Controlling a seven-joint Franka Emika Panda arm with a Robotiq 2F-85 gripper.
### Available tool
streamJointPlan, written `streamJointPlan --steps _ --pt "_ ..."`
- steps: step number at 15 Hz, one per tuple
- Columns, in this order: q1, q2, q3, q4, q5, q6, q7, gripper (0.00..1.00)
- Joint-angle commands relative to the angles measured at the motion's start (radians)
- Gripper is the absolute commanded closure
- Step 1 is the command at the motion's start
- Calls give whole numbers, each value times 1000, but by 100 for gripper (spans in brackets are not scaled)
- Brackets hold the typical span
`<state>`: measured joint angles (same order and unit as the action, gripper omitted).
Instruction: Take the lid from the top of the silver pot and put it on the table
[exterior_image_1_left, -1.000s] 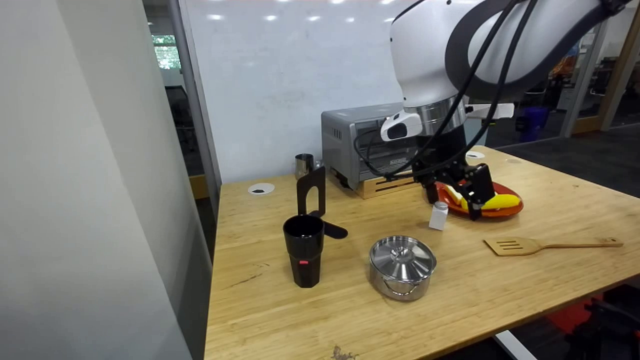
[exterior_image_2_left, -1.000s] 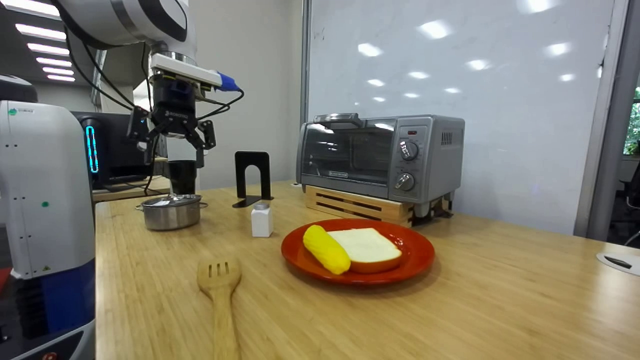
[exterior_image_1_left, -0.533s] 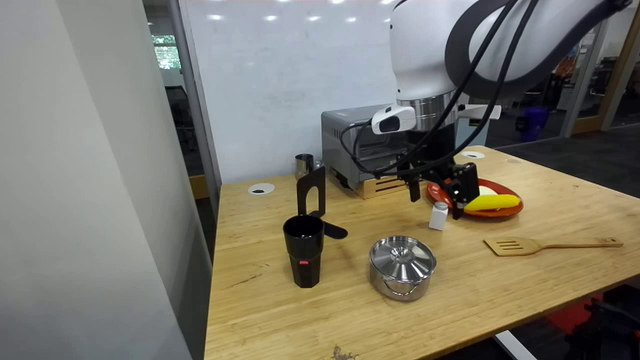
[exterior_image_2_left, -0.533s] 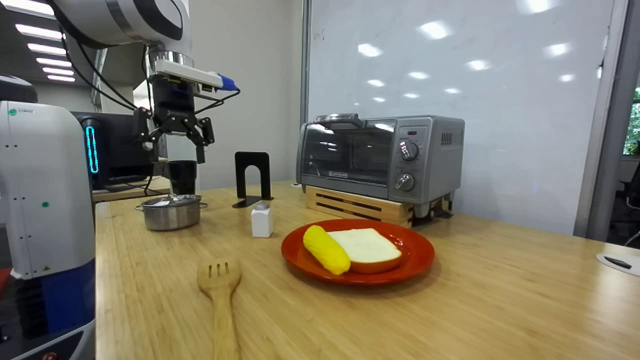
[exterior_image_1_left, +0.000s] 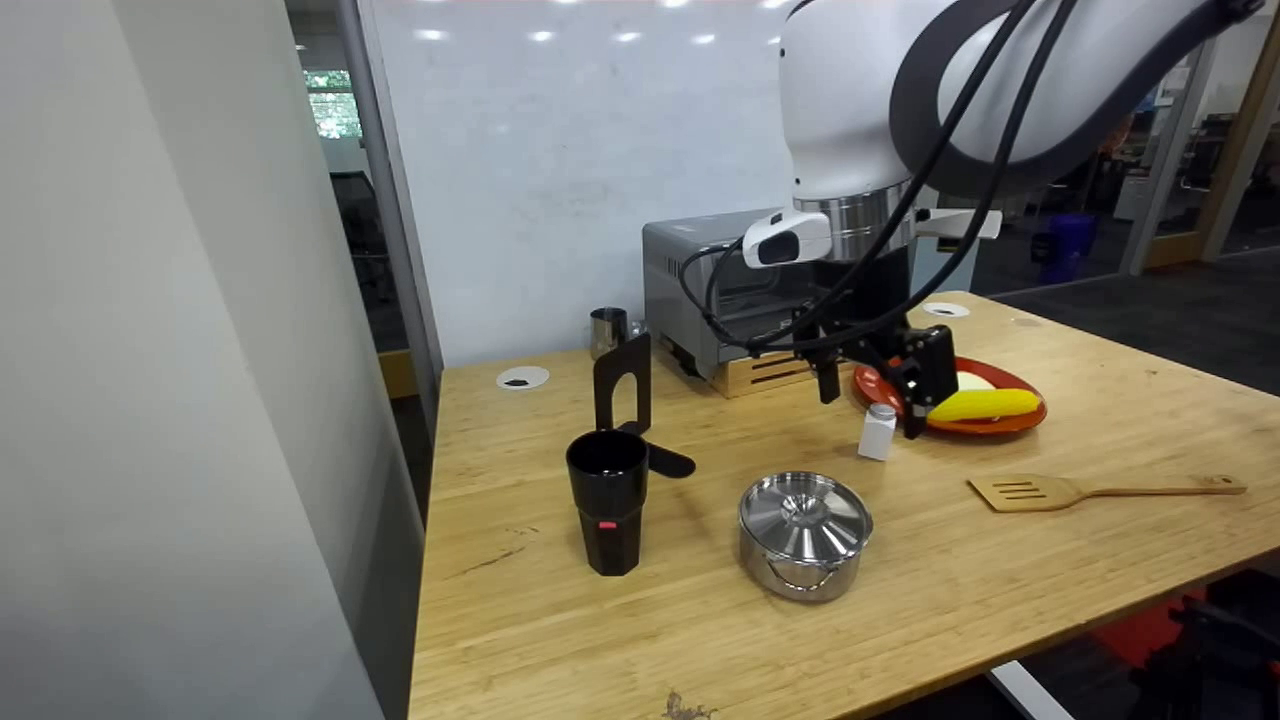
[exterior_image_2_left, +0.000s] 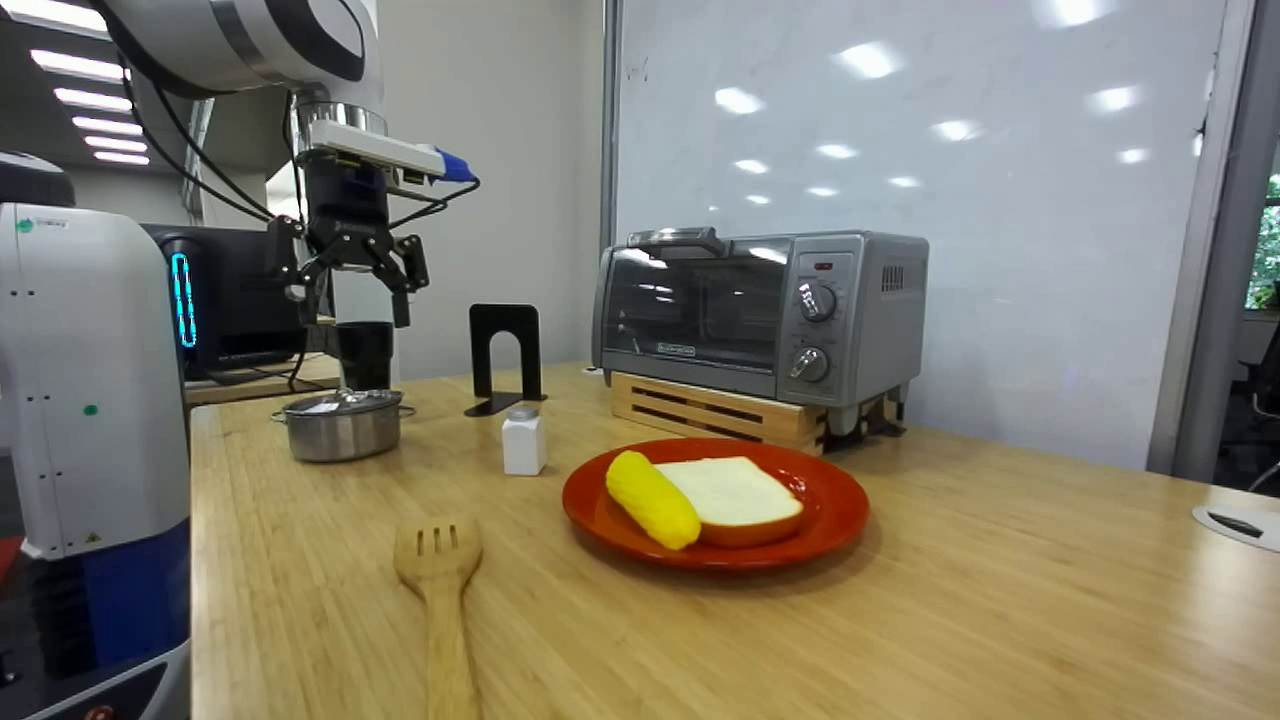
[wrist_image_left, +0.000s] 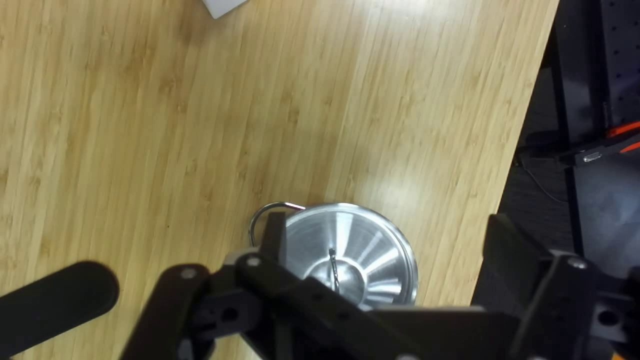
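The shiny lid (exterior_image_1_left: 806, 512) sits on the silver pot (exterior_image_1_left: 800, 577), which stands on the light-wood table (exterior_image_1_left: 560, 640). Lid (exterior_image_2_left: 345, 402) and pot (exterior_image_2_left: 345, 436) show in both exterior views. My gripper (exterior_image_1_left: 871, 408) is open and empty, well above the table and apart from the lid; it also shows in an exterior view (exterior_image_2_left: 355, 313). In the wrist view, the lid (wrist_image_left: 365, 235) with its thin upright handle lies between the spread fingers (wrist_image_left: 385, 227), nearer the left finger. The gripper's linkage hides the lid's lower part.
A black cup (exterior_image_1_left: 612, 505) and a black bookend (exterior_image_1_left: 645, 405) stand near the pot. A white shaker (exterior_image_1_left: 877, 433), a red plate (exterior_image_2_left: 600, 520) with bread and yellow food, a wooden spatula (exterior_image_1_left: 1040, 492) and a toaster oven (exterior_image_2_left: 700, 300) are also on the table. The table edge (wrist_image_left: 520, 135) is near the pot.
My gripper has moved a little to the left in an exterior view over the first half second, then stayed still. The lid and pot have not moved.
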<state>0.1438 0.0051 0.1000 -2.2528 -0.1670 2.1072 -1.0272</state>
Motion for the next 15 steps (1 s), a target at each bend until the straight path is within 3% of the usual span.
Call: streamJointPlan --steps 1,9,15 --pt "-9 10 9 13 12 16 -5 0" --pt "-6 56 15 26 14 141 -16 0" --pt "-9 124 40 34 90 179 -63 0"
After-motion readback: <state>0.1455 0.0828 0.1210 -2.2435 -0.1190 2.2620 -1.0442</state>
